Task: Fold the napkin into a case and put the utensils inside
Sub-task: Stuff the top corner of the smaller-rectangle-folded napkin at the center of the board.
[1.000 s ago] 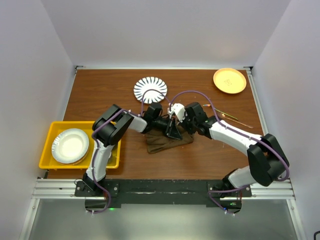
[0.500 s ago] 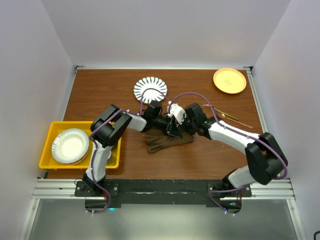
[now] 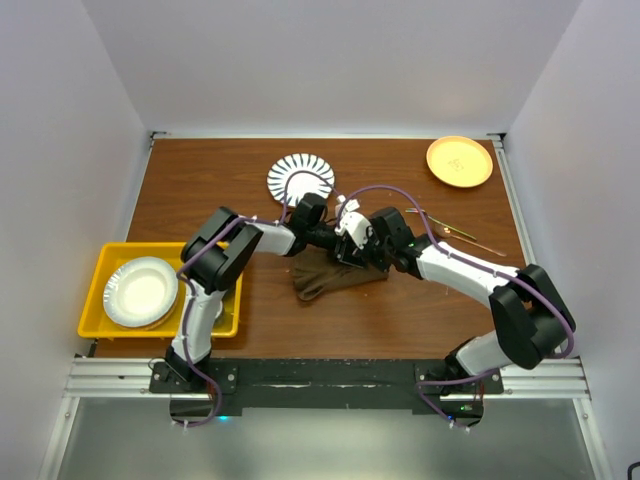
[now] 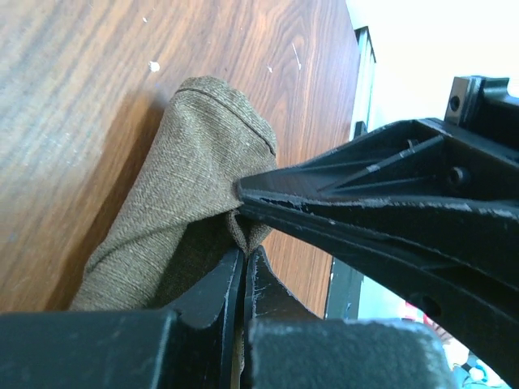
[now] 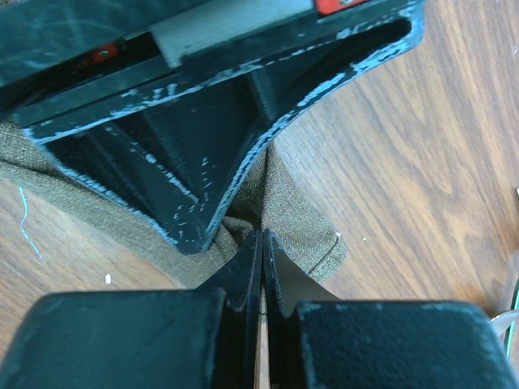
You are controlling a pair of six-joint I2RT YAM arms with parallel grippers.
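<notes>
Wood-grain tabletop (image 3: 200, 180) inside a white-walled enclosure, where two robot arms meet at mid-table over the napkin (image 3: 335, 280), a dark olive-brown cloth lying bunched in a rough, creased oblong just in front of both wrists. The left gripper (image 3: 338, 242) reaches in from the left and the right gripper (image 3: 352, 254) from the right, their tips nearly touching above the cloth's far edge. From the left wrist, the left gripper (image 4: 243, 258) is seen with its jaws pressed together on a raised ridge of the napkin (image 4: 186, 178), one hemmed corner of which rests on the wood beyond; the right gripper's black finger crosses the view from the right and ends at the same ridge. From the right wrist, the right gripper (image 5: 261, 243) likewise has its jaws closed to a sliver, nipping a fold of the napkin (image 5: 300, 219), with the other arm's scuffed finger pointing down into the cloth just above it. The utensils (image 3: 455, 233), two thin metal pieces, lie together on bare wood beyond the right forearm, apart from the napkin. A striped plate (image 3: 301, 177) sits near the table's far edge behind the left wrist, an orange plate (image 3: 459, 161) occupies the far right corner, and a yellow tray (image 3: 98, 262) at the near left holds white paper plates (image 3: 142, 291).
</notes>
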